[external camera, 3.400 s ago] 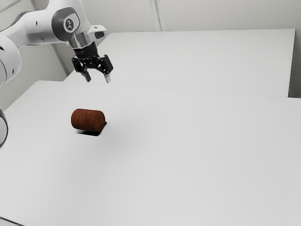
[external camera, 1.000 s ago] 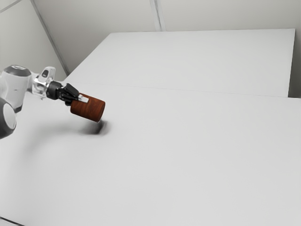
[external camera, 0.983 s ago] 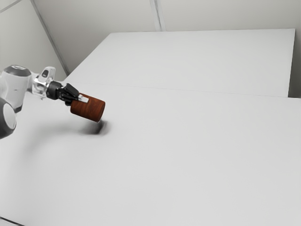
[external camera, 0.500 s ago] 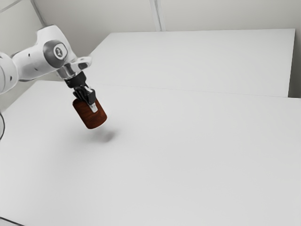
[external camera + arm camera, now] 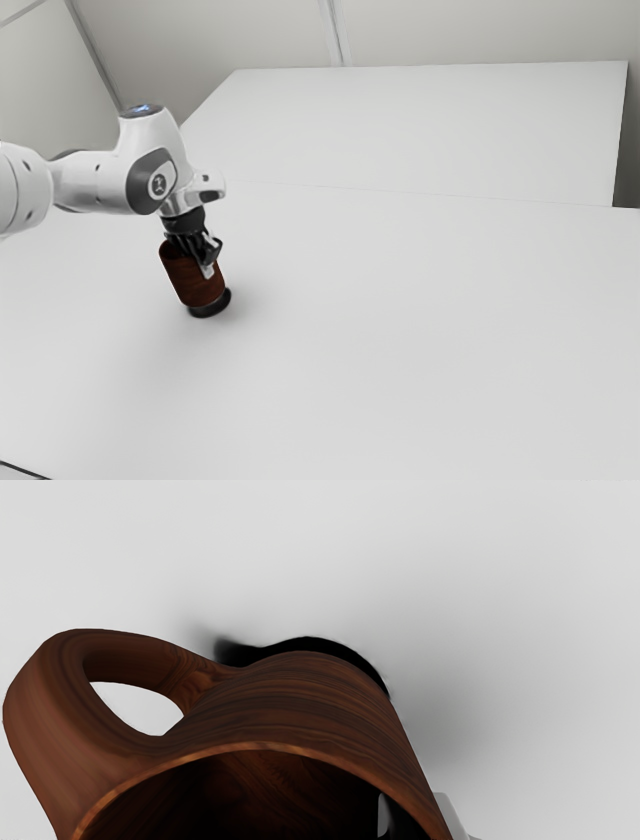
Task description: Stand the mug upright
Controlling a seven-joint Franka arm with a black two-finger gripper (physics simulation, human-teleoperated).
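Over the white table (image 5: 400,350), the nearly closed tool (image 5: 207,267) pinches the tilted mug (image 5: 190,278) by its wall, handle (image 5: 45,695) jutting out.

Mug (image 5: 191,282) between pincer (image 5: 203,264) and table (image 5: 400,350)

Brown wood-grain mug (image 5: 190,278), tilted, mouth upward, base near white table (image 5: 400,350)

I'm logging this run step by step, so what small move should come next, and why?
Probably tip the mug a little more upright before releasing it. The gripper pinches its wall, one finger inside and one outside, while its mouth leans toward the exterior view's left and a dark shadow sits close under its base.
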